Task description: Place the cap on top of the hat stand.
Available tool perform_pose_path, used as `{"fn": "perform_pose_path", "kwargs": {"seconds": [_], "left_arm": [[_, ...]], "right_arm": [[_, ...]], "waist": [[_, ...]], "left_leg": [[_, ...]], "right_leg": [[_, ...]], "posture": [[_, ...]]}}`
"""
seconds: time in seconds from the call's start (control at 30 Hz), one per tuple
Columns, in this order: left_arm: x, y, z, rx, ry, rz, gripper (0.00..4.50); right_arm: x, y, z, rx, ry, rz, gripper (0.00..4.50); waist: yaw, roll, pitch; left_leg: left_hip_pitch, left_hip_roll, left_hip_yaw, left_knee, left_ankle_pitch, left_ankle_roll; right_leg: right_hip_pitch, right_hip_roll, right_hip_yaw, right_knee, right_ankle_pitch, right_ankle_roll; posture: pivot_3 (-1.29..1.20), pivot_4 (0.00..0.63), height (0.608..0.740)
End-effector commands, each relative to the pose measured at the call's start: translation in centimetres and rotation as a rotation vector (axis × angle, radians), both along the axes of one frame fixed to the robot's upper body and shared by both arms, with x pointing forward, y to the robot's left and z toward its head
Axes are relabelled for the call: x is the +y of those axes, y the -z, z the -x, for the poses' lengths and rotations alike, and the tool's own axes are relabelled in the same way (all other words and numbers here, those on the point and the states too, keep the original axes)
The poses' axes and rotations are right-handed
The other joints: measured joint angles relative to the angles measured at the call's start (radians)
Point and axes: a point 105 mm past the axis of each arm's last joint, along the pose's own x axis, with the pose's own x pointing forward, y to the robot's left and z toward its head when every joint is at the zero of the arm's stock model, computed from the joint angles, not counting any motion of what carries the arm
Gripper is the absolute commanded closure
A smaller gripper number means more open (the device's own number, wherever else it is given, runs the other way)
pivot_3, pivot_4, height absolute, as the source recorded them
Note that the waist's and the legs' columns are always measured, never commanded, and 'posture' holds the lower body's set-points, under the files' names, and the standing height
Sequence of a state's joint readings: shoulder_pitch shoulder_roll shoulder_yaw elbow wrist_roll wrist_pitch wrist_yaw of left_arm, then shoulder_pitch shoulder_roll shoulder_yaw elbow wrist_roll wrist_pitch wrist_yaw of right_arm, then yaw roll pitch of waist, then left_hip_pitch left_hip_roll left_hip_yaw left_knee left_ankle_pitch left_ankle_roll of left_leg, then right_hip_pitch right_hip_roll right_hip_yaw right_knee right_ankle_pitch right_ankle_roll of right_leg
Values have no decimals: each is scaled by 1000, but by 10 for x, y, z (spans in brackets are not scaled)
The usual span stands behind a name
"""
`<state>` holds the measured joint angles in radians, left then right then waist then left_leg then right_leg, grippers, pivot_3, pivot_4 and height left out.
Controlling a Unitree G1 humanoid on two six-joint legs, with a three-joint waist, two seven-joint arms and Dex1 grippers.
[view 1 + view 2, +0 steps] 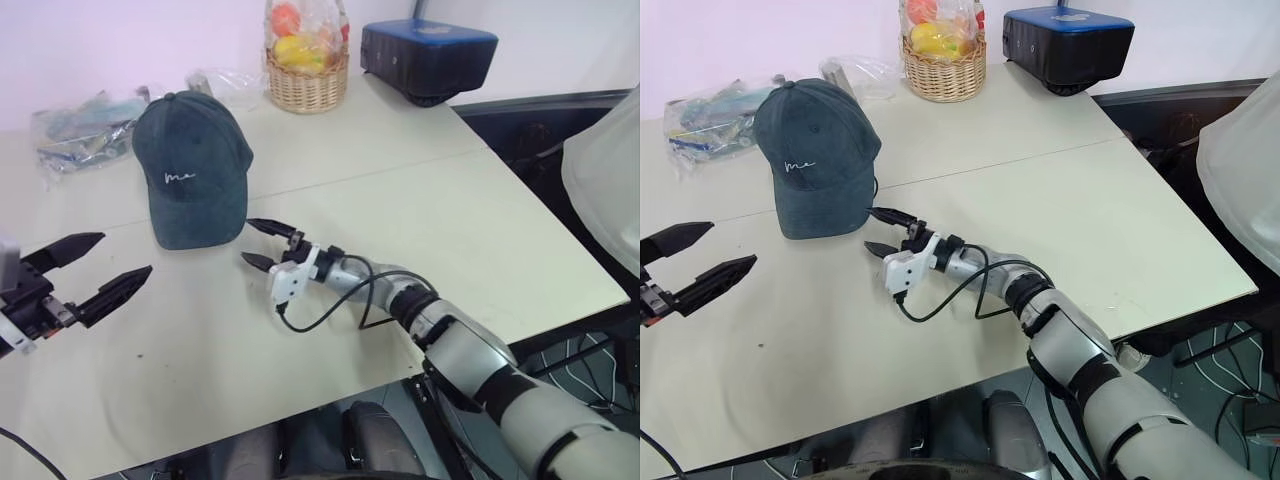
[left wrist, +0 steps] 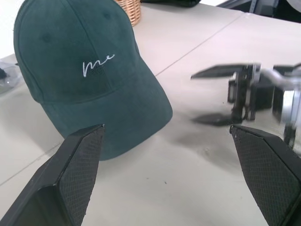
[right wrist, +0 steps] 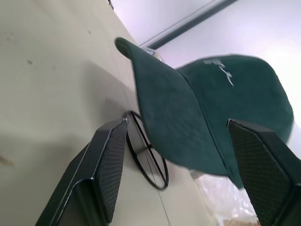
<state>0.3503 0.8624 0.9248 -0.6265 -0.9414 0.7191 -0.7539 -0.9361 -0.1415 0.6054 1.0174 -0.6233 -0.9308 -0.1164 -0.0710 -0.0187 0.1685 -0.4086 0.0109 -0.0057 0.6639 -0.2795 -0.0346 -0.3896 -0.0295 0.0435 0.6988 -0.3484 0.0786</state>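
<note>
My cap (image 1: 193, 165) sits on the hat stand (image 3: 148, 157), at eleven o'clock from my right gripper (image 1: 262, 243), which is spread empty beside the brim. Left gripper (image 1: 98, 268) open too. Placement looks done; next, back away cleanly.

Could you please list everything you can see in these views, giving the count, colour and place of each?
cap: one, dark teal-green with white script, sitting over the hat stand near the table's far left.
hat stand: one, black wire; its round base ring shows under the cap's brim.
wicker basket: one, tan, holding fruit in clear wrap, at the table's far edge.
dark blue device: one, at the far right corner.
clear plastic bags: a few, crumpled, far left behind the cap.
table: one, pale beige.
left gripper: one, black fingers open, near left, apart from the cap.
right gripper: one, black fingers open, just right of the cap's brim.
</note>
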Motion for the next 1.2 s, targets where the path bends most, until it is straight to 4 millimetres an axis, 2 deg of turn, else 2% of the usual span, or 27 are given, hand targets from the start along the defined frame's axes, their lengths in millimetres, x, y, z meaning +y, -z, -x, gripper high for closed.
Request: {"fn": "perform_pose_path", "kwargs": {"seconds": [0.03, 0.13, 0.23, 0.37, 0.47, 0.73, 1.2], "left_arm": [[0, -7, 1, -24, -2, -22, 0], [-2, -7, -1, -28, 6, -19, 0], [-7, -8, -1, -35, 21, -20, 0], [-9, -10, -1, -40, 30, -28, 0], [-8, -12, 0, -43, 30, -36, 0], [3, -18, 2, -51, 6, -77, 0], [2, -19, 4, -58, 11, -84, 0]], "right_arm": [[-10, -30, 2, 58, -50, -92, 1081], [-22, -42, 0, 168, -58, -124, 1081], [-36, -52, 1, 422, -78, -144, 1081], [-55, -56, 21, 723, -143, -41, 1081], [-70, -66, 36, 852, -159, 45, 1081], [-103, -104, 37, 919, -100, 77, 1081], [-113, -114, 27, 882, -55, 61, 1081]], "waist": [[0, 0, 0], [0, 0, 0], [2, 0, 0], [8, 0, 0], [19, 1, 1], [27, 2, 1], [27, 2, 1]], "left_leg": [[0, 0, 0, 0, 0, 0], [0, 0, 0, 0, 0, 1], [0, 1, 0, 0, -1, 1], [0, 1, 0, 0, -1, 2], [0, 0, 0, 0, -1, 3], [0, 1, 0, -1, -2, 3], [0, 1, 0, -2, -2, 3]], "right_leg": [[0, 0, 0, 0, 0, 0], [0, 0, 0, 0, 0, 0], [1, 0, 0, 0, 0, 0], [1, -2, -1, -1, 0, 0], [1, -2, -1, -2, 0, 0], [0, -2, -1, -4, 0, -1], [1, -2, -1, -6, 0, -1]], "posture": [[0, 150, 740], [0, 150, 740], [0, 150, 740], [0, 150, 740], [0, 150, 740], [0, 150, 740], [0, 150, 740]]}}
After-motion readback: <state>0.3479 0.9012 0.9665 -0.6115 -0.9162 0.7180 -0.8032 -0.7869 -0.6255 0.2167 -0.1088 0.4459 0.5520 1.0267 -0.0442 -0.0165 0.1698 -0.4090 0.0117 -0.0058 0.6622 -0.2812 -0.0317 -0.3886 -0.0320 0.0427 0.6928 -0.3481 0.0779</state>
